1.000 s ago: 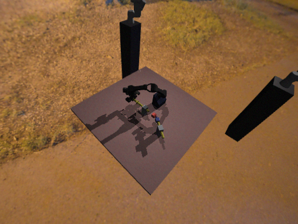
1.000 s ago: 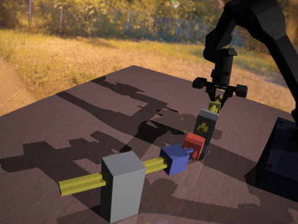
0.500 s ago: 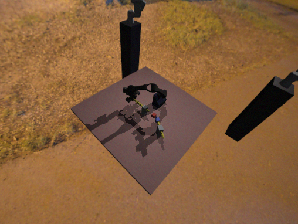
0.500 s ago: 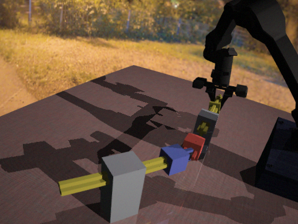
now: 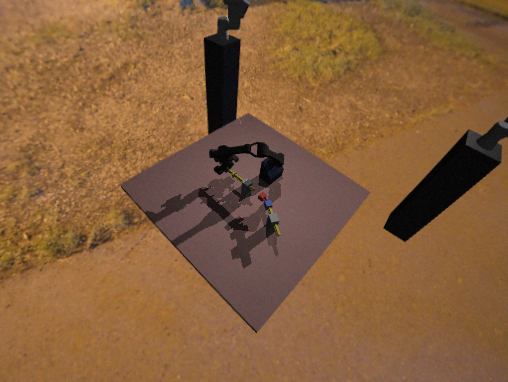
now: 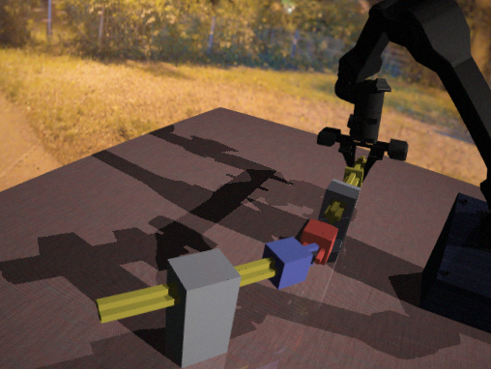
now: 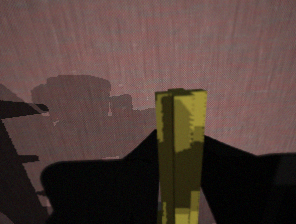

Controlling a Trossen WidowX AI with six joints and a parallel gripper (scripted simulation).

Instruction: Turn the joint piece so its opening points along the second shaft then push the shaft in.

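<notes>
My gripper [image 5: 227, 170] [image 6: 358, 169] [image 7: 170, 133] is shut on the second shaft, a yellow ribbed bar [image 5: 238, 177] [image 6: 334, 211] [image 7: 187, 117], at its outer end. This shaft passes through the second grey block [image 5: 246, 185] [image 6: 346, 188]. Its inner end sticks out toward the red joint piece [image 5: 262, 196] [image 6: 319, 233], with a gap between them in the top view. The red piece is hinged to a blue piece [image 5: 268, 203] [image 6: 293, 267] on the first yellow shaft [image 5: 278, 231] [image 6: 135, 302], which is held in the first grey block [image 5: 273, 218] [image 6: 207, 321]. The red piece's opening is hidden.
The arm's dark base [image 5: 271, 171] [image 6: 456, 275] stands on the square table top [image 5: 255, 305] [image 6: 217, 121], close beside the second block. Shadows of the arm fall across the table. Two tall dark pillars [image 5: 221, 80] [image 5: 440, 185] stand beyond its edges.
</notes>
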